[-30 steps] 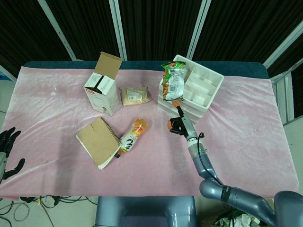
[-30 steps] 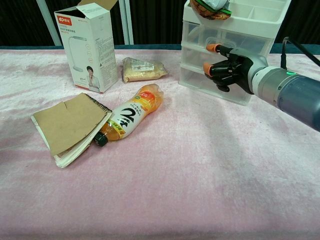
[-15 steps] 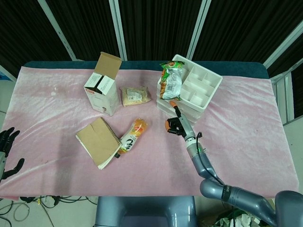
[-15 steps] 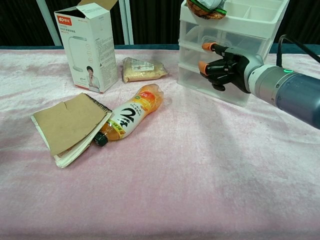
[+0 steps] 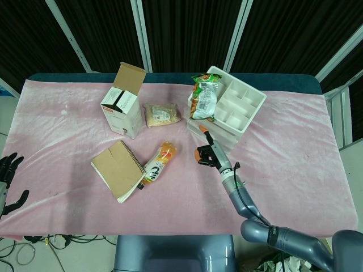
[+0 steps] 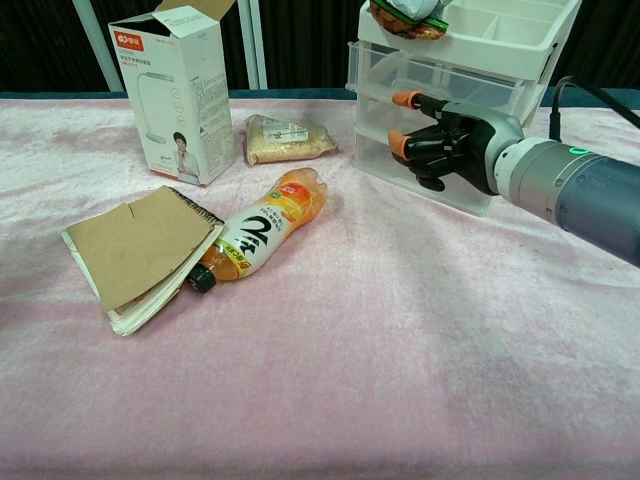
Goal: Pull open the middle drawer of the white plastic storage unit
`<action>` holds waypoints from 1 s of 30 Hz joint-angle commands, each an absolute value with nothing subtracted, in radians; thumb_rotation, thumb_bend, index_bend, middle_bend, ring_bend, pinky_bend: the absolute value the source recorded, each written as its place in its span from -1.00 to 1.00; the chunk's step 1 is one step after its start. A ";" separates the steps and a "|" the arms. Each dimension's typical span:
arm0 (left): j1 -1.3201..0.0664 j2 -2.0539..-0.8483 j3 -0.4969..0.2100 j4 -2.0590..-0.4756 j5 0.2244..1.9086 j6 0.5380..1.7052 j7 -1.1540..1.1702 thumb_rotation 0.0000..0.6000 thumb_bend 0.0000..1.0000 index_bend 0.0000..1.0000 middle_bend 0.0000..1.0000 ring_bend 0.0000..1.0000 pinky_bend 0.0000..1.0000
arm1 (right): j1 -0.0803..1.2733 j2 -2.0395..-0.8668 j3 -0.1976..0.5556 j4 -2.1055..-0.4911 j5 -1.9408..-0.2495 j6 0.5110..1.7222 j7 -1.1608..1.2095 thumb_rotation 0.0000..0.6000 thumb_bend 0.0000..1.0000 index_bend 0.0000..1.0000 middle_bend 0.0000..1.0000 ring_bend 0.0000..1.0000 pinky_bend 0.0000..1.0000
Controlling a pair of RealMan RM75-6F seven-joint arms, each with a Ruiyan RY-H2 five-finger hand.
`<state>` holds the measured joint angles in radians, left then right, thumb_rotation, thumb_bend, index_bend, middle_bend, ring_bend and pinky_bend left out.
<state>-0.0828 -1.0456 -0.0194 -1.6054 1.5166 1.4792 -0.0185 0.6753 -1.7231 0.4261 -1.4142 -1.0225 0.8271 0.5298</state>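
- Storage unit of white translucent plastic [image 6: 450, 105] with stacked drawers sits at the far right of the pink cloth-covered tabletop [image 6: 330, 380], carrying a compartment tray with a green snack bag [image 5: 203, 97] on top.
- Right robot hand [image 6: 440, 140], black with orange fingertips [image 6: 398, 145], pressed against the unit's front at middle-drawer [image 6: 425, 112] height, fingers curled toward the drawer face; cannot tell from either view whether the fingertips are truly hooked on the handle or merely resting against it.
- Left robot hand [image 5: 8, 175] waits at the tabletop's near left edge, fingers spread, holding nothing.
- Judged step: drawing the top drawer out, which seems begun, as its front sticks out past the others.
- To do well: pull straight along the drawer's slide axis, toward the near left, not sideways.
- Keep fingertips seated under the handle lip; a shallow hook likely slips.
- Go slowly, since a light plastic unit probably drags across the cloth instead of the drawer sliding.
- Watch the snack bag overhead; a jerk could tip it off.
- Mind the orange drink bottle [image 6: 262, 230] lying near the pull path.
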 commanded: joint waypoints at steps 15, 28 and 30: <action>-0.084 -1.044 -0.020 -1.609 1.512 1.473 -0.014 1.00 -0.29 -0.86 -0.97 -1.00 -1.00 | 0.654 -1.720 0.391 -1.481 -1.070 0.855 0.525 1.00 0.06 -1.00 0.59 0.68 0.74; -0.084 -1.042 -0.022 -1.616 1.503 1.468 -0.009 1.00 -0.29 -0.86 -0.97 -1.00 -1.00 | 0.639 -1.727 0.355 -1.521 -1.115 0.879 0.516 1.00 0.06 -1.00 0.59 0.68 0.74; -0.084 -1.042 -0.022 -1.616 1.501 1.468 -0.009 1.00 -0.29 -0.86 -0.97 -1.00 -1.00 | 0.637 -1.728 0.350 -1.526 -1.121 0.884 0.515 1.00 0.06 -1.00 0.59 0.68 0.74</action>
<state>-0.0837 -1.0416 -0.0224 -1.6164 1.5011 1.4680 -0.0090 0.6374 -1.7275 0.3509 -1.5257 -1.1198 0.8831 0.5156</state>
